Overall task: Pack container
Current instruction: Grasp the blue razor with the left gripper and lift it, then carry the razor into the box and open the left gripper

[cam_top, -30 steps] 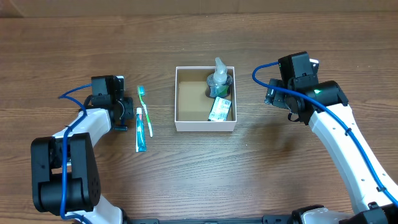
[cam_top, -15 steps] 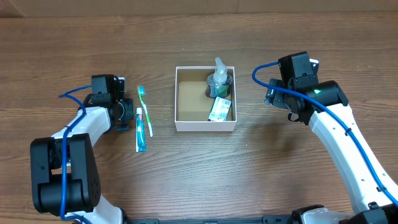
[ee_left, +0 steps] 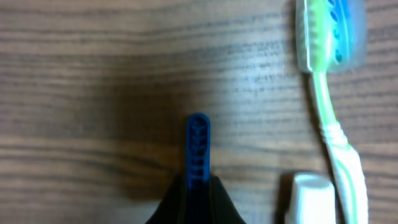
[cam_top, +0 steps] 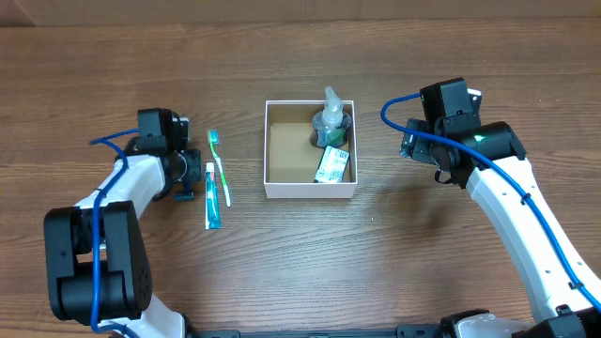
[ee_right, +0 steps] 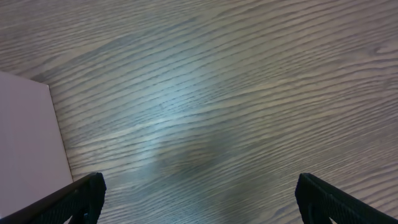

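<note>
The container (cam_top: 274, 155) is a white-walled square box with a brown inside, at the table's middle. It holds a clear pump bottle (cam_top: 331, 120) and a green-and-white packet (cam_top: 331, 164). A green toothbrush (cam_top: 220, 167) and a blue-white tube (cam_top: 212, 199) lie to its left. They show in the left wrist view as the brush (ee_left: 324, 93) and the tube's white cap (ee_left: 311, 198). My left gripper (cam_top: 184, 184) (ee_left: 198, 190) is just left of them, shut on a thin blue ribbed strip (ee_left: 198, 146). My right gripper (cam_top: 418, 150) (ee_right: 199, 193) is open and empty, right of the container.
The table is brown wood grain. The container's white wall (ee_right: 28, 130) shows at the left of the right wrist view, close to the left finger. A pale wall edge runs along the far side of the table (cam_top: 300, 11).
My left gripper has edged very slightly toward the near side. The right arm and all objects have stayed put.
</note>
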You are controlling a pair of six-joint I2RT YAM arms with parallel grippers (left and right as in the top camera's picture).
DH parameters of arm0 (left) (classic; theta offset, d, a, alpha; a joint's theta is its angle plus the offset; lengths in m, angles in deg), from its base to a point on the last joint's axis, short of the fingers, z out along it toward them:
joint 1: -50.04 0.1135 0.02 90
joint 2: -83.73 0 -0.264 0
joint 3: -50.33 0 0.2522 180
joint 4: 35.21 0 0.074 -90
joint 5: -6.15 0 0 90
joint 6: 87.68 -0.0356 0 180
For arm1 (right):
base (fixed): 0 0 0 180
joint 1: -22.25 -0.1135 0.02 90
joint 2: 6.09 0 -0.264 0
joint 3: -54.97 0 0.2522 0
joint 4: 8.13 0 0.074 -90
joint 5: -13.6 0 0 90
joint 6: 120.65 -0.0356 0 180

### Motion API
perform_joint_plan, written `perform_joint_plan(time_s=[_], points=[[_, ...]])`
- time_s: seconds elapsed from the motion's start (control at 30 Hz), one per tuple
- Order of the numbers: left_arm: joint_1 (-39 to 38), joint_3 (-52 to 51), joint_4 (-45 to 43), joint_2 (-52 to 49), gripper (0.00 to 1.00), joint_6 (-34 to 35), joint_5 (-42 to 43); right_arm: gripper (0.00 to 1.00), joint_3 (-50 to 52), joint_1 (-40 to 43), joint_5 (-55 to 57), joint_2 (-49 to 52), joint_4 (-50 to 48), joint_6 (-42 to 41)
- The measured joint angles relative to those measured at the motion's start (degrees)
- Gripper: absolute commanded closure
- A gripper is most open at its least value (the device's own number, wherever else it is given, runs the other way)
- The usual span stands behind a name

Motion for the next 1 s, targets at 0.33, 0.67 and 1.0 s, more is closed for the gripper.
perform_joint_plan(time_s=[0.33,0.67,1.0], points=[[-0.07,14.78,12.61,4.81,0.93,5.73,6.14,0.0,0.02,0.0,0.0,0.0,0.04,0.0],[-6.23,19.1,11.82,12.35,0.93,18.1,14.84,0.0,0.02,0.0,0.0,0.0,0.0,0.0],[-21.03,19.1,6.58,12.35,0.93,27.17,15.1,0.0,0.02,0.0,-0.02,0.0,0.02,0.02]])
